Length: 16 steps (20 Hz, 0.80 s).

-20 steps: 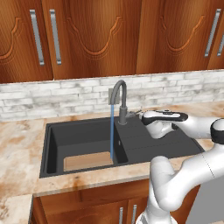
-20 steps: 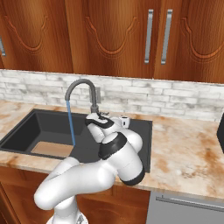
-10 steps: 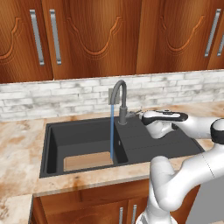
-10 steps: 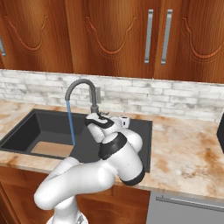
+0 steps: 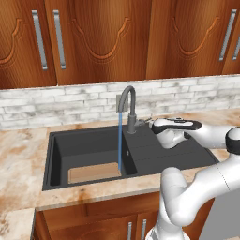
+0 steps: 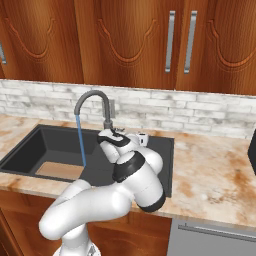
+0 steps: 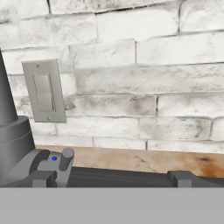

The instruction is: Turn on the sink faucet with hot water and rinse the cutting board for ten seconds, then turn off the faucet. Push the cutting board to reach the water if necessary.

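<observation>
Metal and stiff, the sink faucet's lever (image 7: 65, 158) sits at nine o'clock of your hand (image 7: 111, 178); nudge its tip. Hand's spread apart.

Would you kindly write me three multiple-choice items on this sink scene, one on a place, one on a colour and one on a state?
1. Where does the cutting board lie?
A. in the sink basin, at its front
B. on the drainboard
C. on the counter left of the sink

2. What colour is the water?
A. white
B. blue
C. green

3. What is the state of the sink faucet?
A. off
B. running, the stream missing the board by far
C. running, the stream coming down at the board's right end

Answers:
1 A: the left base view shows the tan board flat on the basin floor near the front wall.
2 B: a thin blue line drops from the spout.
3 C: the stream reaches the board's right end, while the end effector sits by the faucet's base.
</observation>
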Tool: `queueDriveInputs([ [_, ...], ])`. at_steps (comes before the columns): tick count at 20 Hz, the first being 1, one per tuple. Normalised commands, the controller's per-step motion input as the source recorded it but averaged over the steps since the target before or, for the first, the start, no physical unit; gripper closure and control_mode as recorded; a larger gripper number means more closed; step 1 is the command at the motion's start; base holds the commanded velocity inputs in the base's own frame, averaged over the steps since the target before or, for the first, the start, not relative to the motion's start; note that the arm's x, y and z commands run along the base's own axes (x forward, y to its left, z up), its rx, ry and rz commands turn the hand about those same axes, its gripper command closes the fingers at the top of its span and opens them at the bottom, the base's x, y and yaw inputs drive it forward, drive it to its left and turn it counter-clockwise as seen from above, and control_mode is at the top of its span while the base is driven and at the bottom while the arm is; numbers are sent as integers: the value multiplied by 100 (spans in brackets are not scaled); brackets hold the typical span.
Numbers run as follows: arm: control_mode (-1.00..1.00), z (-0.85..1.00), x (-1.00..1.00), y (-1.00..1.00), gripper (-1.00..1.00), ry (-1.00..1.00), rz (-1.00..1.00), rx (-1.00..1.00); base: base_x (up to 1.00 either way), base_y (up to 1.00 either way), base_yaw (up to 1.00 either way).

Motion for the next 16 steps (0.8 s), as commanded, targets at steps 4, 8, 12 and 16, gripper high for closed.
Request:
queueDriveInputs([
  [4,-100,0,0,0,-100,0,0,0,0,0,0],
  [8,-100,0,0,0,-100,0,0,0,0,0,0],
  [12,-100,0,0,0,-100,0,0,0,0,0,0],
  [16,-100,0,0,0,-100,0,0,0,0,0,0],
])
